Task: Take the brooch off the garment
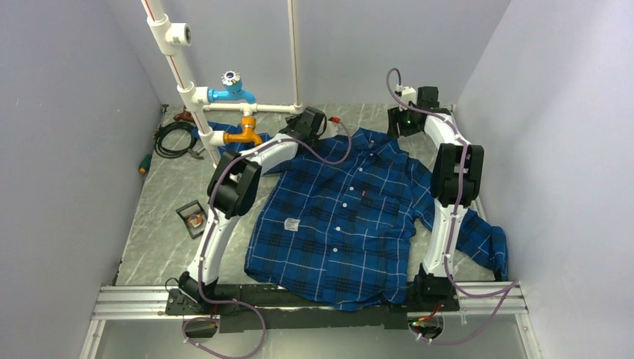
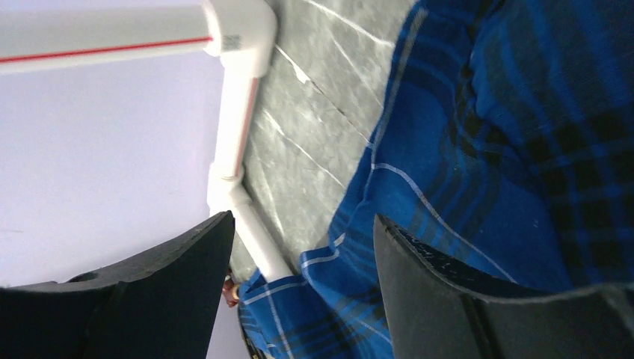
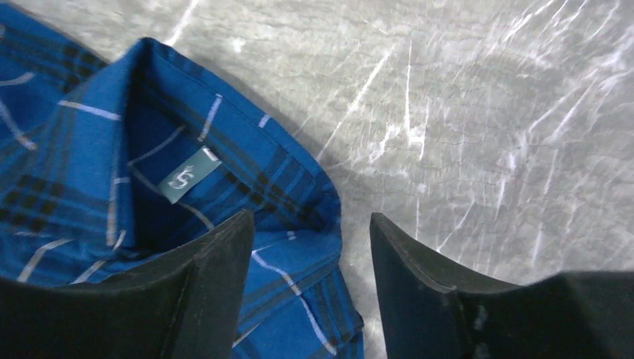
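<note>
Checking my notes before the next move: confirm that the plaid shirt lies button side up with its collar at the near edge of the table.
Not quite. The plaid shirt does lie button side up, but its collar is at the far end of the table, not at the near edge. The top external view shows this.

White pipes (image 1: 179, 71) stand beside a coiled cable (image 1: 164, 140).

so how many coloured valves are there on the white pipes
2. A blue valve sits on the white pipes at the back left; an orange valve is in front of it, lower, near the shirt. Others may hide behind the pipes.
</note>
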Controlling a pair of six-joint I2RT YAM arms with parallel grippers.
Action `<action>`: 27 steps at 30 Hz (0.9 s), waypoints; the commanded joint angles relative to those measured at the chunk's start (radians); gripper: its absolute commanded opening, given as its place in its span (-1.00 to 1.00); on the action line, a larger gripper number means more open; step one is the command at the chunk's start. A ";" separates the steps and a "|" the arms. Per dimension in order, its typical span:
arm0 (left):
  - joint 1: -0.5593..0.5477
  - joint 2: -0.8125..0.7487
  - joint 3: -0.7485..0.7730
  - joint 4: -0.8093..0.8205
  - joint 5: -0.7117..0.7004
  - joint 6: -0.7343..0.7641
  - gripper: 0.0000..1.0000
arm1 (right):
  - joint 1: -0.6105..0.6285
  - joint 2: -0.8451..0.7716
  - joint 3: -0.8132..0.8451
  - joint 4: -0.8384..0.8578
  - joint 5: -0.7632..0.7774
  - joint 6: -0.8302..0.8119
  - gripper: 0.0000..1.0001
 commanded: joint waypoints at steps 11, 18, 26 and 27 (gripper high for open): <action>-0.121 -0.241 -0.013 -0.105 0.160 -0.137 0.54 | -0.146 -0.312 -0.052 -0.399 -0.132 -0.195 0.46; -0.138 -0.349 -0.124 -0.264 0.454 -0.304 0.49 | -0.252 -0.412 -0.256 -0.539 -0.094 -0.355 0.23; -0.144 -0.280 -0.148 -0.378 0.547 -0.367 0.34 | -0.211 -0.446 -0.474 -0.464 -0.109 -0.326 -0.16; -0.143 -0.267 -0.148 -0.377 0.529 -0.367 0.34 | -0.202 -0.438 -0.491 -0.444 -0.096 -0.323 -0.23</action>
